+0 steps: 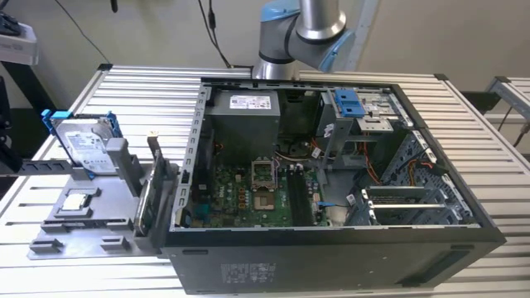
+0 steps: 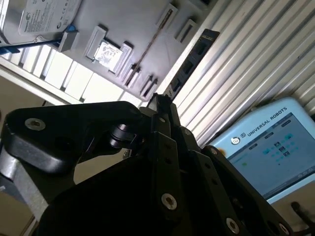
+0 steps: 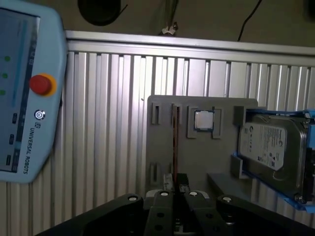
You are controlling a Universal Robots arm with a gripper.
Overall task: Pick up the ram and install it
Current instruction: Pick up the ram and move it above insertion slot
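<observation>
1. Two zones in the exterior view. On its left, a grey tray carries a slanted hard drive and a CPU. The tray's edge sits just beside the open case.
2. Further right in that view, the case top is open and the motherboard is exposed. The arm stands behind the far wall. Bare table slats run behind the tray and on the exterior view's right of the case.
3. Second wrist view: the gripper fingers are drawn in narrow. The ram sticks out from the tips, chip face showing, over the line where tray meets slats.
4. First wrist view: the gripper is over the tray. A thin strip stands on edge in a slot pair beside the CPU.
5. Both wrist views: a teach pendant lies on the slats, well apart from the tray, with open slats between.
</observation>
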